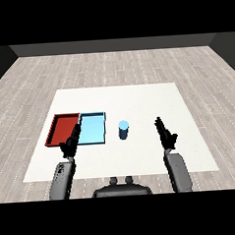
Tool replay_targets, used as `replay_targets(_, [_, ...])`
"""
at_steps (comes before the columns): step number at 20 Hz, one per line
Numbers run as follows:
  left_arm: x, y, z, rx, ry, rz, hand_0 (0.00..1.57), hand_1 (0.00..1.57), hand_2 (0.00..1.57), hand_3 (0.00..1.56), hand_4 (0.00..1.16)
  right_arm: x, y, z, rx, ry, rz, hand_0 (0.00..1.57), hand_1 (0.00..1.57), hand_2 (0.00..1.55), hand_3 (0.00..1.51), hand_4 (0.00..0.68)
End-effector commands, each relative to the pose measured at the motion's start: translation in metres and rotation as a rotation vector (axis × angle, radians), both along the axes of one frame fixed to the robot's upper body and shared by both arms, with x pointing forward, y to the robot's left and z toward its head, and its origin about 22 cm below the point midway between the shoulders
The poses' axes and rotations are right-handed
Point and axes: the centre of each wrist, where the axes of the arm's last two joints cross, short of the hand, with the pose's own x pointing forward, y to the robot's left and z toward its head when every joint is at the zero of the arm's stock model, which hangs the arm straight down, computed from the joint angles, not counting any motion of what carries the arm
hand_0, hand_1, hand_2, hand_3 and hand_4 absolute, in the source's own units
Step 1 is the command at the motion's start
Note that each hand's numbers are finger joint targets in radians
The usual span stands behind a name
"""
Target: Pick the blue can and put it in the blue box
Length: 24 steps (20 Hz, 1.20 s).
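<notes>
The blue can (pixel 123 129) is seen upright on the white worktop (pixel 138 96), just right of the blue tray (pixel 92 129) and apart from it. The red tray (pixel 62 129) lies against the blue tray's left side. The right hand (pixel 165 134) is held above the worktop, right of the can and well apart from it, its fingers straight and holding nothing. The left hand (pixel 71 143) is placed over the seam between the two trays at their near edge, its fingers likewise extended and empty.
</notes>
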Motion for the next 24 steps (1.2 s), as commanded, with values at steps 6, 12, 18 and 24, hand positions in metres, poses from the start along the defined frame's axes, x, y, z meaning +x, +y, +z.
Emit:
replay_targets(6, [0.012,0.009,0.015,0.013,-0.036,0.028,0.00,0.00,0.00,0.00,0.00,0.040,0.028,0.018,0.001,-0.008,-0.022,0.00,0.00,0.00,0.00,0.000])
replay_targets(12, [0.001,0.008,0.020,-0.126,-0.430,-0.034,0.00,0.00,0.00,0.00,0.00,0.044,0.054,0.013,0.197,-0.218,0.121,0.00,0.00,0.00,0.00,0.000])
replay_targets(18, [0.002,0.004,0.012,-0.109,-0.463,-0.048,0.00,0.00,0.00,0.00,0.00,0.035,0.029,0.011,0.191,-0.217,0.135,0.00,0.00,0.00,0.00,0.000])
replay_targets(24, [0.013,0.004,0.029,-0.157,-0.453,-0.048,0.00,0.00,0.00,0.00,0.00,0.061,0.041,0.018,0.206,-0.207,0.134,0.00,0.00,0.00,0.00,0.000])
